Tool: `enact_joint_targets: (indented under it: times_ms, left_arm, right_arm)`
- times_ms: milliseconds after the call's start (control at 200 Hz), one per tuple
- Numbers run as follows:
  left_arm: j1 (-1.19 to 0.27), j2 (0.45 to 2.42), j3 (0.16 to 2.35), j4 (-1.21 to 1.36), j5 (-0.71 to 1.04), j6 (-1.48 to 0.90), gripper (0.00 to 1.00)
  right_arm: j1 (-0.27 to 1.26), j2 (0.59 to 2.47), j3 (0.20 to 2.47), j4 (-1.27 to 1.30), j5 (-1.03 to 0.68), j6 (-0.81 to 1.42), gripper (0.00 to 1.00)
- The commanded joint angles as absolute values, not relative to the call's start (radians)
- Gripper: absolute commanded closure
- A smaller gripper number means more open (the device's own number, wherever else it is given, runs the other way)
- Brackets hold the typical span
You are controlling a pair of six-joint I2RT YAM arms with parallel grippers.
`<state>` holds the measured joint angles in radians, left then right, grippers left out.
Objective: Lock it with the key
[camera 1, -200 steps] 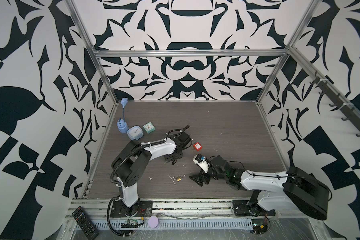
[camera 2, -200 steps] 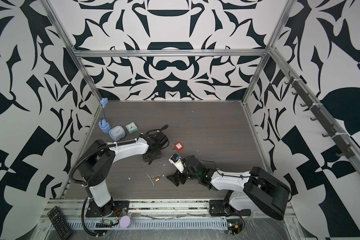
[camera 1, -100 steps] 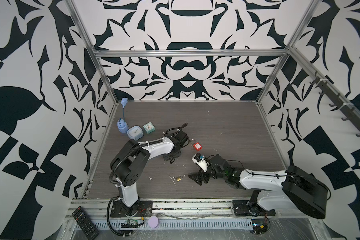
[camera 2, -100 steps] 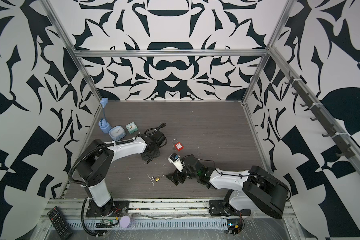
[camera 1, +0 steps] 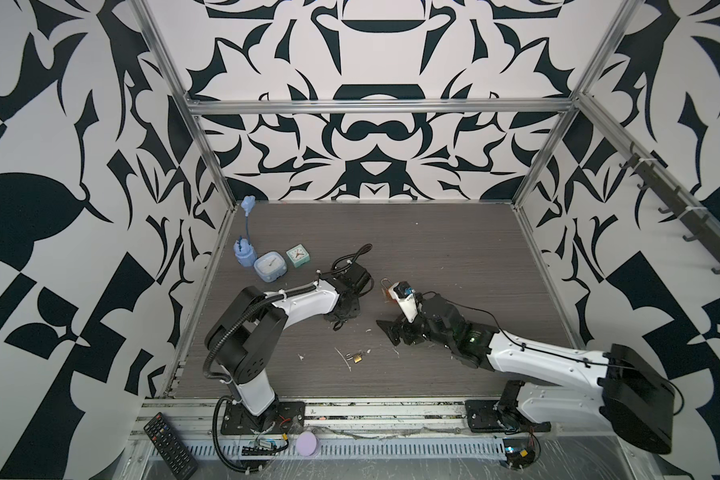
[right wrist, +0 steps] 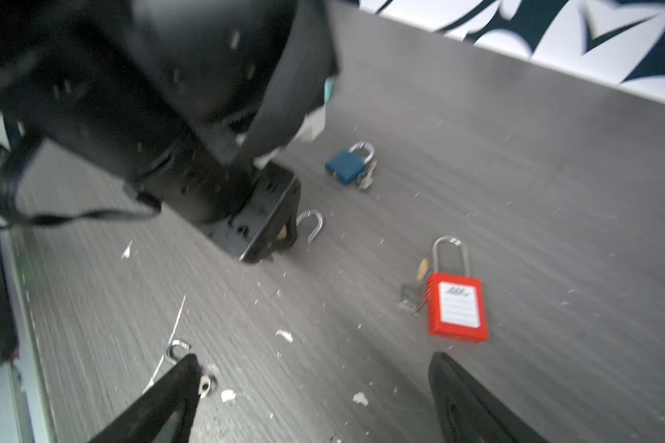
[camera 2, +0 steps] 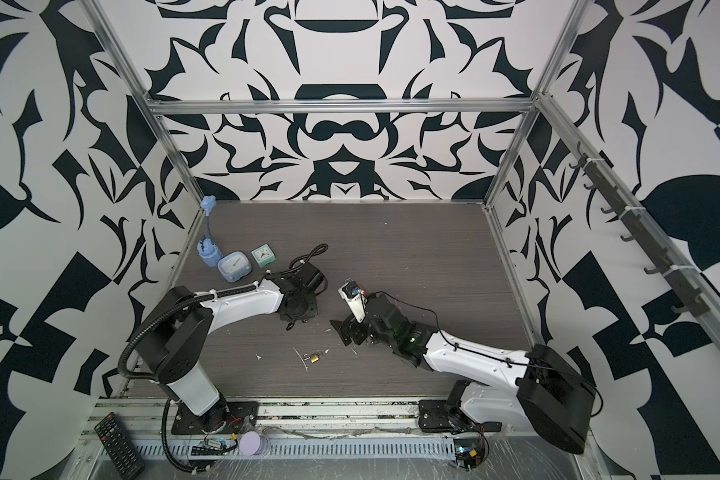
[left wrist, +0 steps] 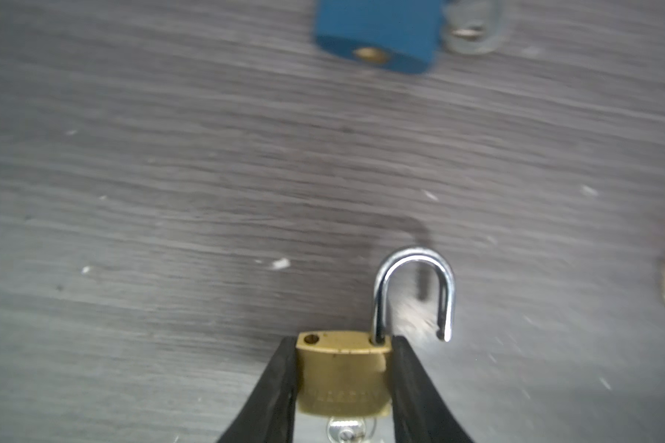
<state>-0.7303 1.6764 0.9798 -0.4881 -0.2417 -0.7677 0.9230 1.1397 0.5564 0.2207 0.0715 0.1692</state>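
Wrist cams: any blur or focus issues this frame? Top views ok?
Left wrist: brass padlock in the left end effector fairly sharp, glare on its shackle; blue padlock beyond is soft. Right wrist: motion blur throughout, red padlock label unreadable. Both top views: sharp and evenly lit across the table.

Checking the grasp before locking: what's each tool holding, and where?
Left tool grips the brass padlock by its body sides, shackle open. Right tool holds nothing.

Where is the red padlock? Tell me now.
In the right wrist view the red padlock lies flat on the table near its middle, just ahead of the open right gripper, with the blue padlock farther off.
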Motion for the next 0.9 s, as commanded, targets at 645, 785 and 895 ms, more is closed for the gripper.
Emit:
enact_joint_targets:
  times_ms: [645, 785, 895]
  left_arm:
    - [-0.721, 0.994, 0.615, 0.104, 0.272, 0.483, 1.0]
    - [-0.721, 0.997, 0.611, 0.101, 0.347, 0.477, 1.0]
    - [-0.721, 1.0, 0.612, 0.105, 0.377, 0.475, 1.0]
  right_arm:
    - [0.627, 0.986, 0.813, -0.296, -0.664, 0.299, 0.11]
    - [0.654, 1.026, 0.834, -0.272, -0.662, 0.285, 0.14]
    - [0.672, 1.061, 0.848, -0.254, -0.636, 0.281, 0.18]
